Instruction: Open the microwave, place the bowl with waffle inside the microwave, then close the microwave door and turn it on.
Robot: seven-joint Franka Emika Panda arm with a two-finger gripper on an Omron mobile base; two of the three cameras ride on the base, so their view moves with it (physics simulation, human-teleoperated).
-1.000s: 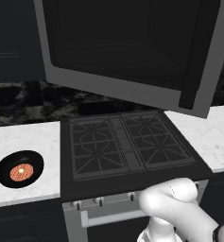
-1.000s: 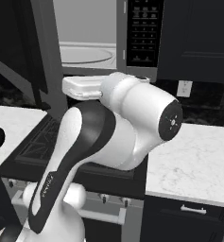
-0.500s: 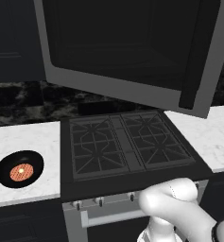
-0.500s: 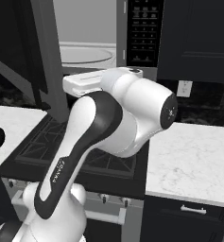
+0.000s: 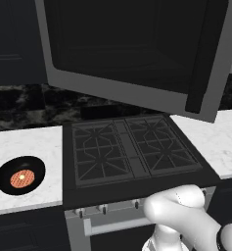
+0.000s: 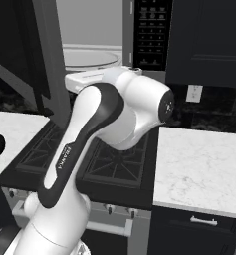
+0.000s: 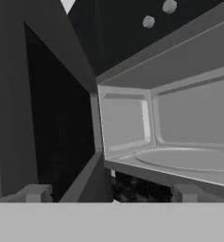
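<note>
Fingers (image 7: 111, 194) wide apart, empty, just below the open microwave (image 7: 179, 137) cavity.

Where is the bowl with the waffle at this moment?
In the left base view, the black bowl with the waffle sits on the white counter left of the stove, below the open microwave door.

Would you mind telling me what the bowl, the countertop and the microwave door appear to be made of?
The bowl looks like glossy black ceramic or plastic; its rim catches a faint sheen, though the material stays open. The countertop looks like polished white marble or a similar stone, going by its grey veining. The microwave door appears to be dark glass in a matte grey steel-like frame, with a black bar handle.
</note>
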